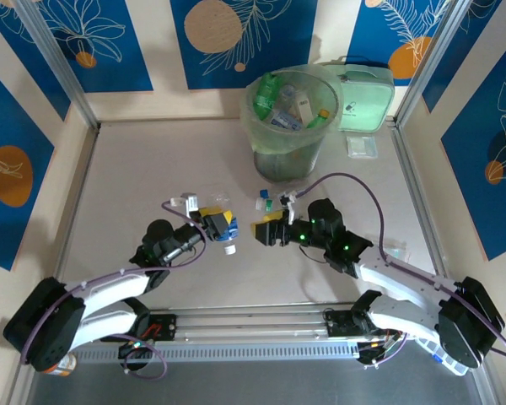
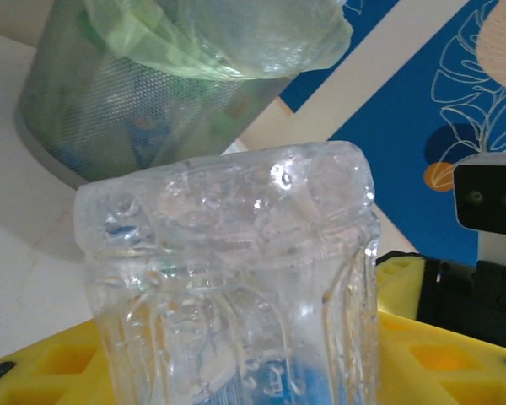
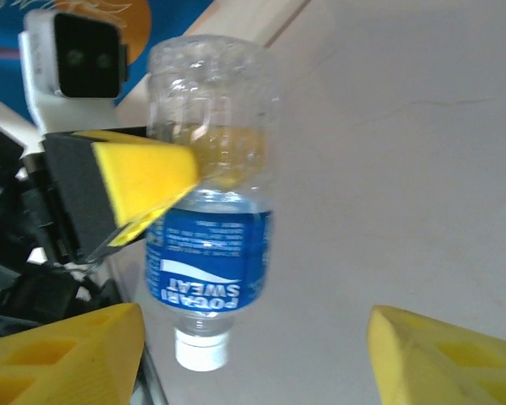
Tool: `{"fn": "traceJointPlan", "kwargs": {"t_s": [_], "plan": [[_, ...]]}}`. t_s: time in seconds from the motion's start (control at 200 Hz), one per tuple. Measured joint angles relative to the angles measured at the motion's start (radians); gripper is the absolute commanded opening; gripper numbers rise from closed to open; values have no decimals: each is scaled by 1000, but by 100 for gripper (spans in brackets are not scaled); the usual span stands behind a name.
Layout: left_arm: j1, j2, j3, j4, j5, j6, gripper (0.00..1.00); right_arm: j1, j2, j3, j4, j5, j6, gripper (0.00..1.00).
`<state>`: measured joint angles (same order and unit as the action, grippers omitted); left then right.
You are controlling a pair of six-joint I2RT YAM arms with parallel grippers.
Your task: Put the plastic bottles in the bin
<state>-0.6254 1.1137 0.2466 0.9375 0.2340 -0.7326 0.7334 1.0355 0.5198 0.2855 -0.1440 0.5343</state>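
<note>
The left tool [image 1: 220,224] gripped a clear bottle [image 3: 209,253] with a blue label and a white cap, its yellow jaws pressed against the bottle's body. This was near the middle of the desk [image 1: 152,160], well apart from the bin [image 1: 288,162]. The right tool [image 1: 260,229] stood just beside it, jaws spread wide and holding nothing. The bin, lined with a pale green bag [image 1: 255,126], held several green and clear bottles [image 1: 280,105].
</note>
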Motion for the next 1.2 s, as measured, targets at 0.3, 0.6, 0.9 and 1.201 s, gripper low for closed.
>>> {"fn": "traceJointPlan", "kwargs": {"t_s": [0.3, 0.6, 0.9, 1.201], "plan": [[-1, 41, -13, 192, 75, -61, 55, 51, 37, 13, 73, -109, 6, 89], [-32, 153, -8, 367, 176, -128, 54, 58, 138, 16, 170, -189, 48, 89], [-78, 190, 25, 400, 211, -131, 54, 43, 139, 2, 283, -268, 95, 72], [-88, 100, 22, 381, 210, -120, 55, 45, 134, -1, 348, -302, 121, 87]]}}
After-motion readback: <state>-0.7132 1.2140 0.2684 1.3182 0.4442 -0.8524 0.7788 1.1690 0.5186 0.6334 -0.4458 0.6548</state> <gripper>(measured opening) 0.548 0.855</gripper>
